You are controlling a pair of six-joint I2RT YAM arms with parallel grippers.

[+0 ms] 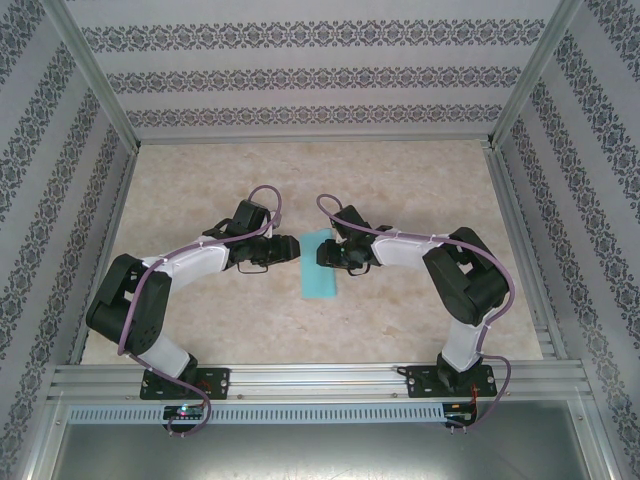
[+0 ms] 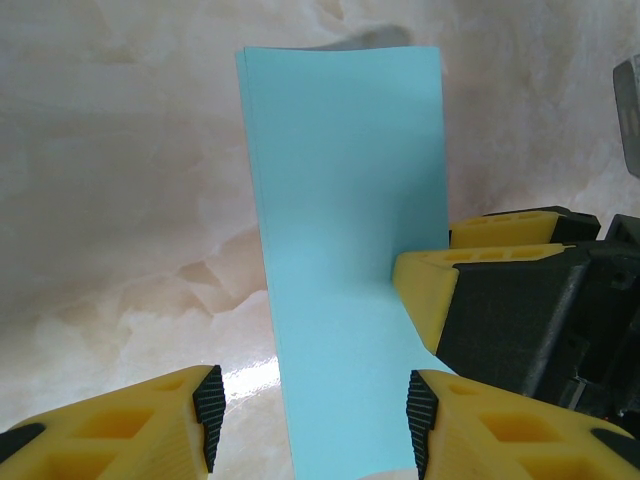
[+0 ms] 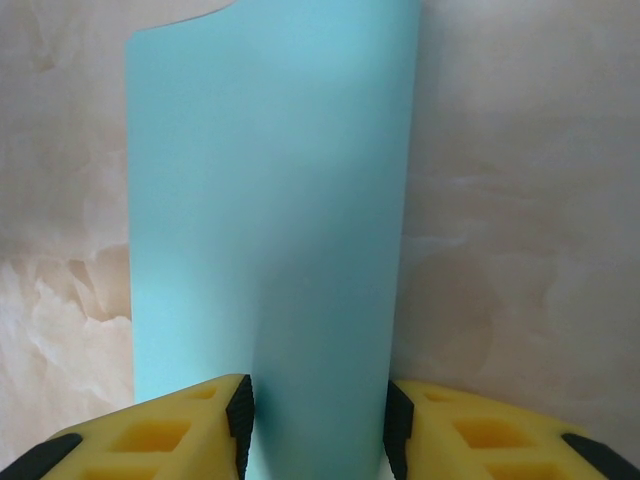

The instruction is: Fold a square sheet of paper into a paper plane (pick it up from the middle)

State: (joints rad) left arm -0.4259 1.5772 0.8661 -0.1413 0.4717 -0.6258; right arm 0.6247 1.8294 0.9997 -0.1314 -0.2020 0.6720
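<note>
On the table (image 1: 420, 190), betw the arms, you've got the teal sheet of paper (image 1: 321, 272) lying as a narrow folded strip. L gripper (image 2: 312, 430) straddles it, jaws apart, released. R gripper (image 3: 315, 420) pads touch both edges; can't tell if it's gripping.

No lettering anywhere, folks: the square sheet of paper (image 2: 345, 200) is blank (plain teal), the walls (image 1: 300, 80) carry only ornament.

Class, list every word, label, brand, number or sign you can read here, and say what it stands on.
No readable text.
Teal sheet of paper: plain, unmarked.
Patterned walls: ornament only, no letters.
Arm bases: any label too small to read.
</note>
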